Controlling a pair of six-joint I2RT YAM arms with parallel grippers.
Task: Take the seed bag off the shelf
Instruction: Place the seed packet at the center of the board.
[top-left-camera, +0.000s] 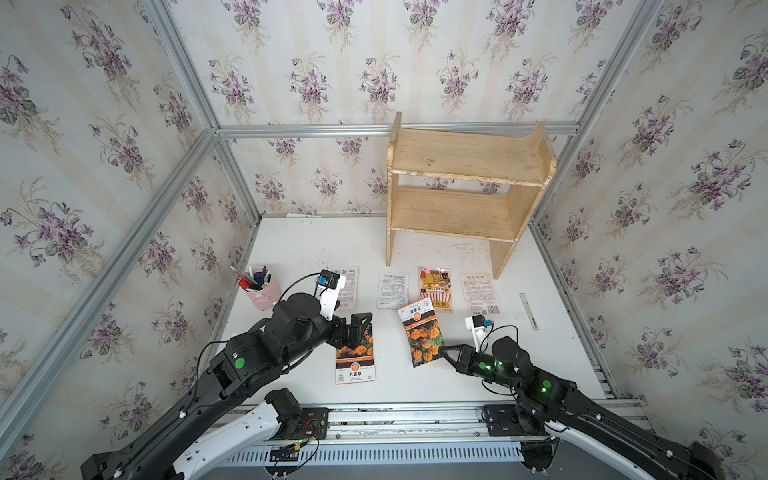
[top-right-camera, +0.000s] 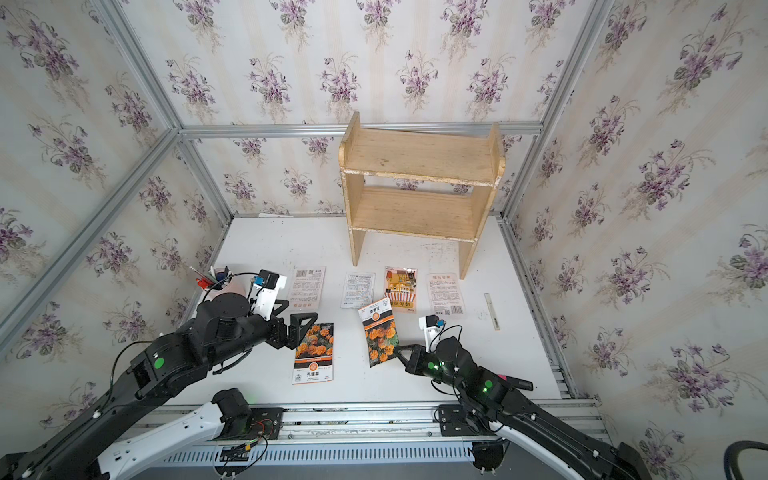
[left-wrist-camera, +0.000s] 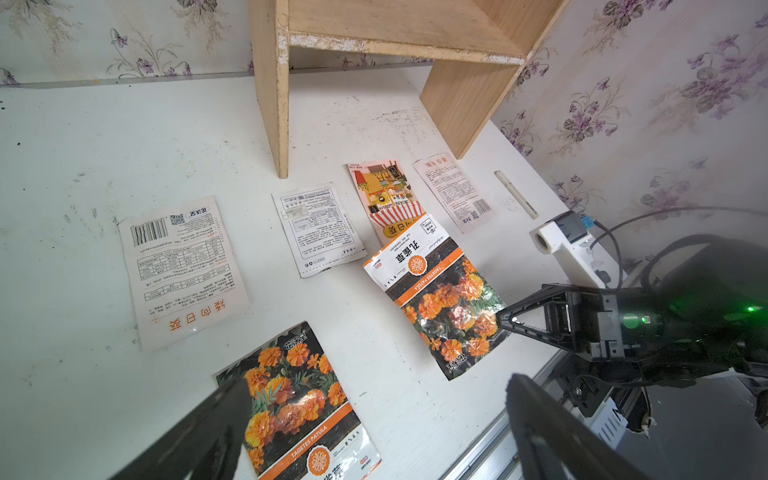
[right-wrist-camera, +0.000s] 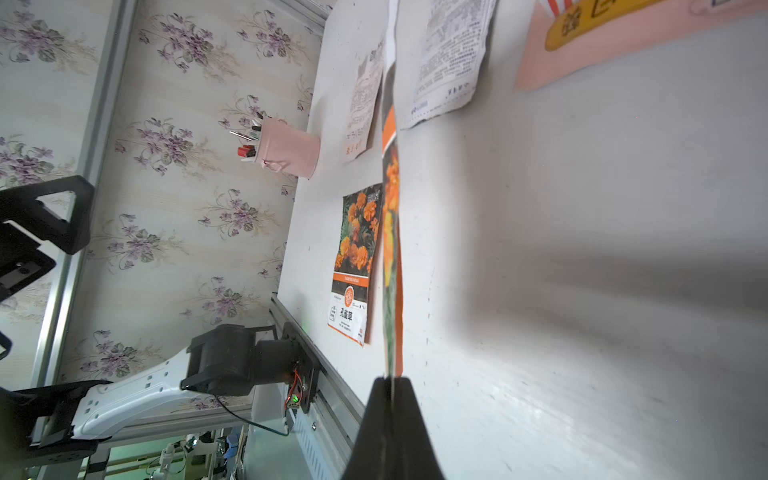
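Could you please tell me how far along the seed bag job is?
Done: the shelf is bare on both tiers. In hand: the right gripper is shut on a marigold seed bag. Left: likely laying it on the table; the left gripper is open.

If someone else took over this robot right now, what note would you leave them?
Left gripper: open, over a marigold bag lying flat on the table.
Right gripper: shut on the edge of a second marigold bag, held in front of the shelf.
Done: both shelf tiers are bare.
Left: probably set the held bag down and release.
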